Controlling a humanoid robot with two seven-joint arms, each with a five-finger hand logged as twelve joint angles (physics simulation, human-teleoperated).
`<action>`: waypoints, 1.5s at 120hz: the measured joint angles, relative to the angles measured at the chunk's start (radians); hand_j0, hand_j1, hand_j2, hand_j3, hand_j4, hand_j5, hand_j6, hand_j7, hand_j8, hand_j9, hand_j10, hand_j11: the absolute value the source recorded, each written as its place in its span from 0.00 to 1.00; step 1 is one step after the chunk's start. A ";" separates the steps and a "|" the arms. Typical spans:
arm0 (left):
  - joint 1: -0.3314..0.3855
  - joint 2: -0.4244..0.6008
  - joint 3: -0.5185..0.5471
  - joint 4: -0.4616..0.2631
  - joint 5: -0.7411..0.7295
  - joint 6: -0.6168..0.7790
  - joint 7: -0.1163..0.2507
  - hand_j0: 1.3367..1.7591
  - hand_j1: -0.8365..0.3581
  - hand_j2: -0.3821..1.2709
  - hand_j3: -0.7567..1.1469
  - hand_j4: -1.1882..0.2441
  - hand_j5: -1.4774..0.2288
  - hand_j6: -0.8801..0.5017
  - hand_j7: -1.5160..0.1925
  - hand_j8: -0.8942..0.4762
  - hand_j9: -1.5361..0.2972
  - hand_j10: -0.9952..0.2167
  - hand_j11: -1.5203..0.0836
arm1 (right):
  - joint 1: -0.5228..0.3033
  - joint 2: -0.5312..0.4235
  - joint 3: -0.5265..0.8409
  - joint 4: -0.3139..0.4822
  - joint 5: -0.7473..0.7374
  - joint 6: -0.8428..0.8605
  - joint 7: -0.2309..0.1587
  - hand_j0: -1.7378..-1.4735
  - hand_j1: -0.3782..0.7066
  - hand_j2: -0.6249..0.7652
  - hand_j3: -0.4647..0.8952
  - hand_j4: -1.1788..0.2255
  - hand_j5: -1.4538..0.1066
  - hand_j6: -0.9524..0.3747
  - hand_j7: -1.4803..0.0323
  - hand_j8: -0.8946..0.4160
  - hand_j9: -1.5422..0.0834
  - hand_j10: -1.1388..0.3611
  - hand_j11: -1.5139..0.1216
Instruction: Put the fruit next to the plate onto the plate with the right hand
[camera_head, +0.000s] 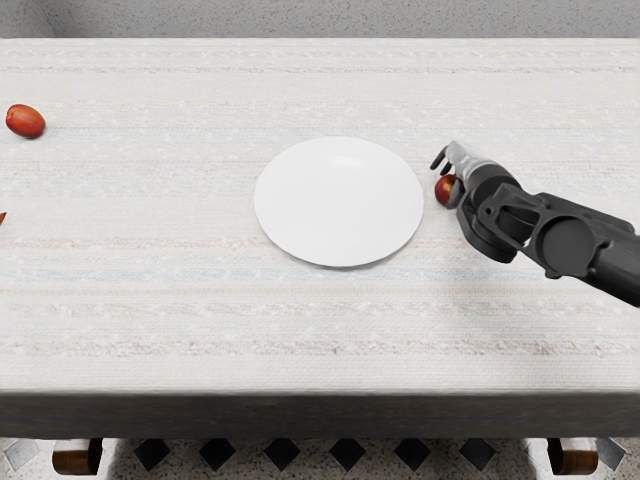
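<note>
1. The right robot hand (457, 166), pale grey and jointed, sits low over the bench (150, 300) just right of the plate; whether it is closed around anything or slack I cannot tell.
2. Behind it, a bulky dark wrist and matte black forearm (565, 238) slant in from the right edge.
3. The small, round, glossy red fruit (443, 189) lies tucked against the hand, partly hidden by it; it is on the bench just beside the plate's right rim, not on it.
4. The plate (338, 202) is a smooth, white, flat disc, mid-bench.
5. The bench top is pale with faint woven stripes.
6. A second red fruit (25, 121) lies far left, well apart.
</note>
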 joint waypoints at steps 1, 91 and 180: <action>0.000 0.000 0.000 0.000 0.000 0.000 0.000 0.76 0.76 0.26 0.40 0.67 0.69 0.47 0.71 0.48 0.67 0.63 0.76 | 0.000 0.000 0.000 0.000 0.000 0.000 0.000 0.30 0.54 0.38 0.34 0.53 0.56 0.39 0.60 0.35 0.60 0.47 0.58; 0.000 0.000 0.000 0.000 0.000 0.000 0.000 0.76 0.76 0.26 0.40 0.67 0.69 0.47 0.71 0.48 0.67 0.63 0.76 | 0.017 -0.006 0.011 0.003 0.093 0.013 0.003 0.32 0.58 0.49 0.34 0.45 0.49 0.35 0.52 0.37 0.52 0.40 0.51; 0.000 0.000 0.000 0.000 0.000 0.000 0.000 0.76 0.76 0.26 0.40 0.67 0.69 0.47 0.71 0.48 0.67 0.63 0.76 | 0.116 -0.046 0.032 0.132 0.189 0.011 0.001 0.30 0.58 0.53 0.34 0.45 0.48 0.33 0.51 0.35 0.52 0.40 0.50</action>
